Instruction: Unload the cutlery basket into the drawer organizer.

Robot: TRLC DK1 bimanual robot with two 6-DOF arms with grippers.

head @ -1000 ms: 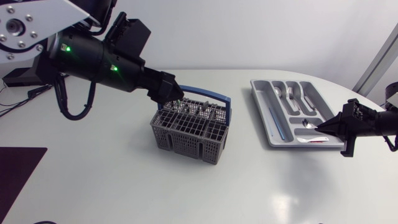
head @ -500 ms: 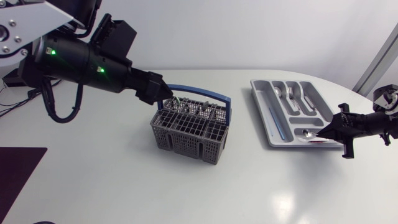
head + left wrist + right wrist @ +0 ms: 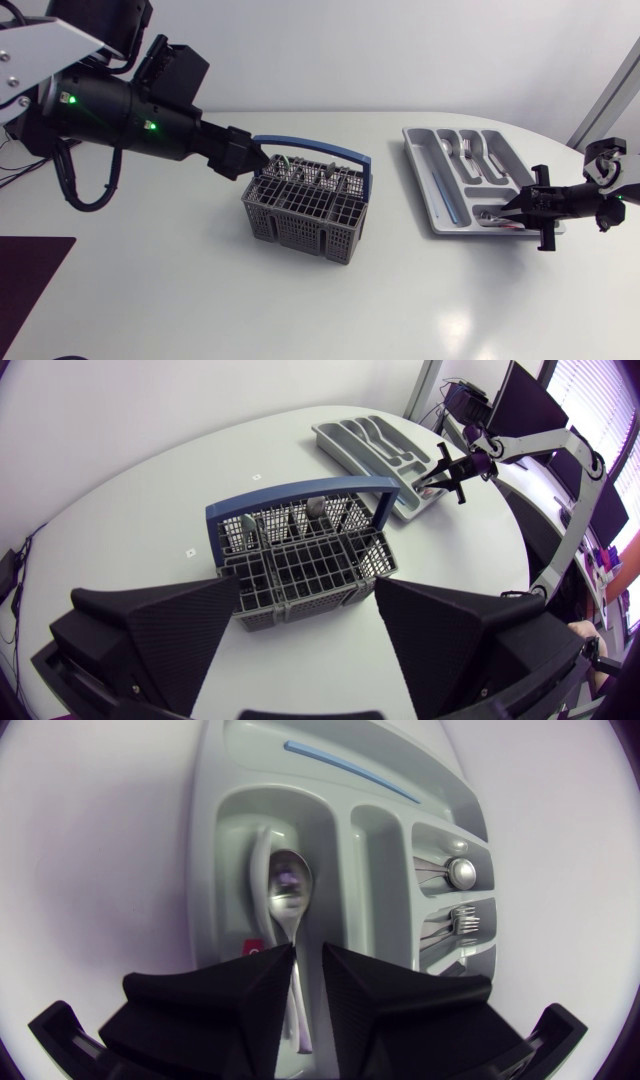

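Grey mesh cutlery basket with blue handle, at 3 o'clock from open left hand: liable to tip if snagged.

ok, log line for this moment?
left end effector open beside cutlery basket | right end effector over spoon in drawer organizer

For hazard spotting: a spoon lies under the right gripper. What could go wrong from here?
1. The spoon has its handle between the open fingers of the right gripper; pulling away might drag it from the organizer.
2. The left gripper hovers by the blue handle of the basket; a bump might tip it.
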